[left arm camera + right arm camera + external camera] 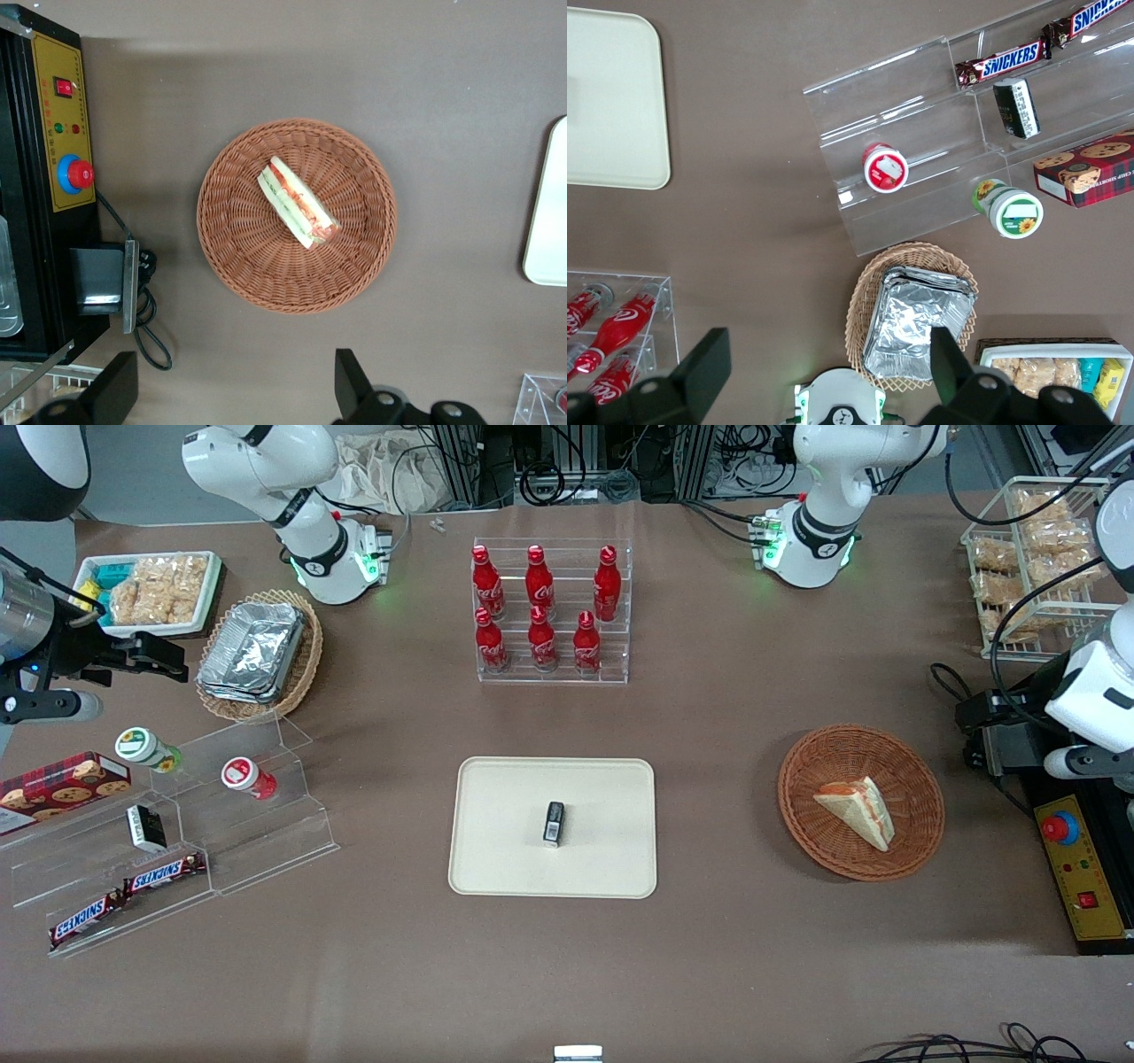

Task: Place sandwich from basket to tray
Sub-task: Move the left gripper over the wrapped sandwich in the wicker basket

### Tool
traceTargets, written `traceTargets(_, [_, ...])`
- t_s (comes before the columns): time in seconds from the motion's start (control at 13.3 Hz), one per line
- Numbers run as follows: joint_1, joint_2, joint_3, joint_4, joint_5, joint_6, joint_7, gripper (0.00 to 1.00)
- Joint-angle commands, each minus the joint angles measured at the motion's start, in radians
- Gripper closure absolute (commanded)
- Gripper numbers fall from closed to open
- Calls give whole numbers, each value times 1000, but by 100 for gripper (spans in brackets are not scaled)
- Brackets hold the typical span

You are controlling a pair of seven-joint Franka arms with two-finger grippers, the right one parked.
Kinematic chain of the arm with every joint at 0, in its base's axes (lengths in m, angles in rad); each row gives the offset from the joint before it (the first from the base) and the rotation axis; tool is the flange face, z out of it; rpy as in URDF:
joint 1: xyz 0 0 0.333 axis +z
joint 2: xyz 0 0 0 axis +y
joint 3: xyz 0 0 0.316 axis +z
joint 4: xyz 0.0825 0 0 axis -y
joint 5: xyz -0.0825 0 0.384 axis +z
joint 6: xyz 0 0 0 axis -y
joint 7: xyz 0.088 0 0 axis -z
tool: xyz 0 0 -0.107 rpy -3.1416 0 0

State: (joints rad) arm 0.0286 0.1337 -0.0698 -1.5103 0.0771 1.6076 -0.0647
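**One sandwich in its basket, gripper hovering open nearby.**
Wrist view: only the two dark fingers (354,382) of the gripper (235,390) show, cut off at the frame edge. They are spread wide, wider than the sandwich (299,203) is long, and hold nothing. The tray (547,212) is cropped to one rim there. Front view: the working arm is largely cut off at the frame edge. It hangs above the bench (709,974), just beside the basket (921,824) toward its own end. One sandwich lies in one basket; one tray, lower middle of the frame, carries a single small dark item (554,822), too small to identify. Six red bottles (539,607) stand upper middle.
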Motion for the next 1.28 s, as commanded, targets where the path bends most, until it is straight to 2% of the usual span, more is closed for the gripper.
traceTargets(0.0, [-1, -6, -1, 4, 0, -26, 20, 1])
traceTargets(0.38, [-1, 16, -1, -4, 0, -29, 19, 0])
traceTargets(0.83, [2, 9, 1, -218, 10, 113, 0, 0])
traceTargets(1.2, [-6, 67, -2, -239, 10, 147, -21, 0])
